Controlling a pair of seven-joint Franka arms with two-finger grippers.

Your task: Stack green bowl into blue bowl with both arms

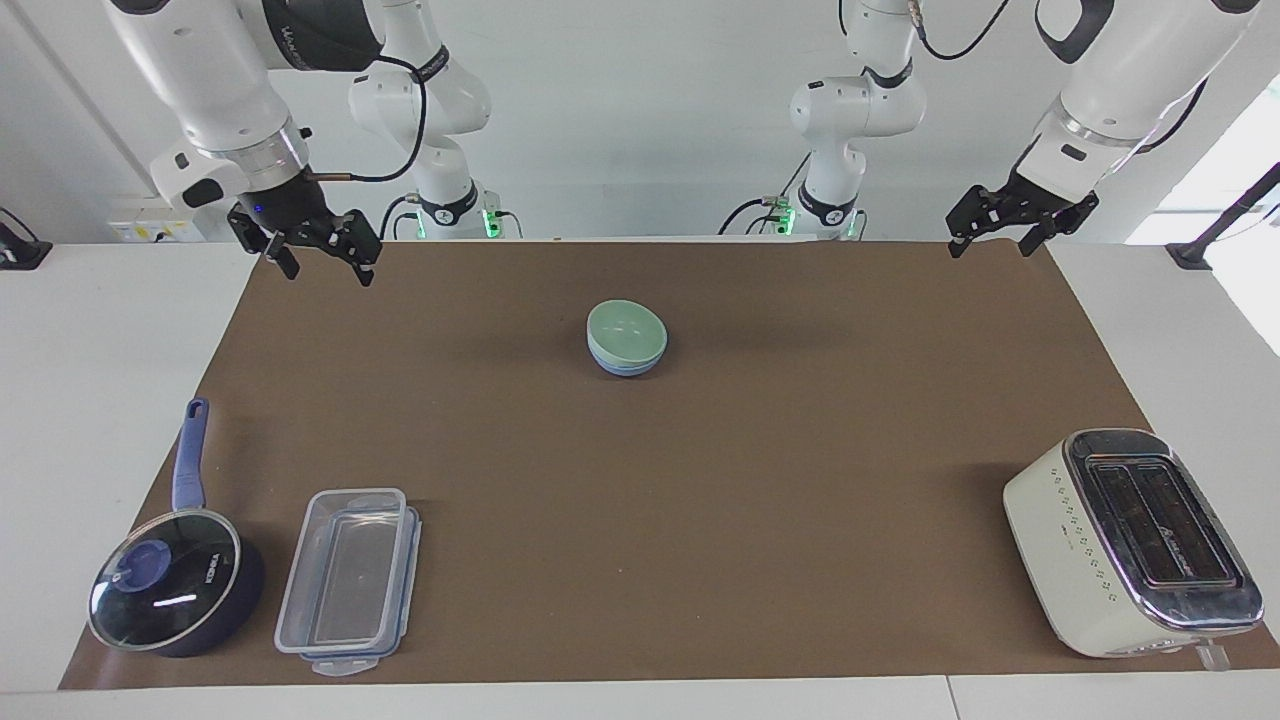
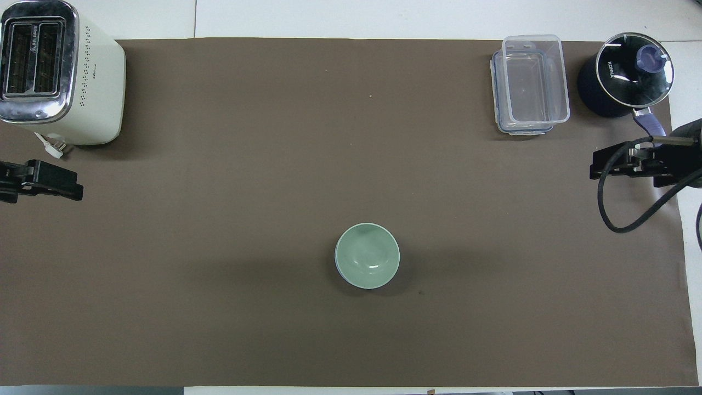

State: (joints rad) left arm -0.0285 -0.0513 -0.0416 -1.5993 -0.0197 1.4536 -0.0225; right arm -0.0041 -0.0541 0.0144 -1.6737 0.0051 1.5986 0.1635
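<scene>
The right end effector (image 1: 320, 262) hung empty with its fingers spread, over the brown mat (image 1: 800, 480) at its right side. At the middle of the tabletop (image 1: 80, 340), the green bowl (image 1: 626, 329) sat nested in the blue bowl (image 1: 625, 366), only the blue rim showing beneath it. The left end effector (image 1: 990, 240) hung empty, fingers apart, over the mat's left side. Both were well apart from the bowls.

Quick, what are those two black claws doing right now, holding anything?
Left gripper: open, empty, raised over the mat's left side.
Right gripper: open, empty, raised over the mat's right side.
</scene>
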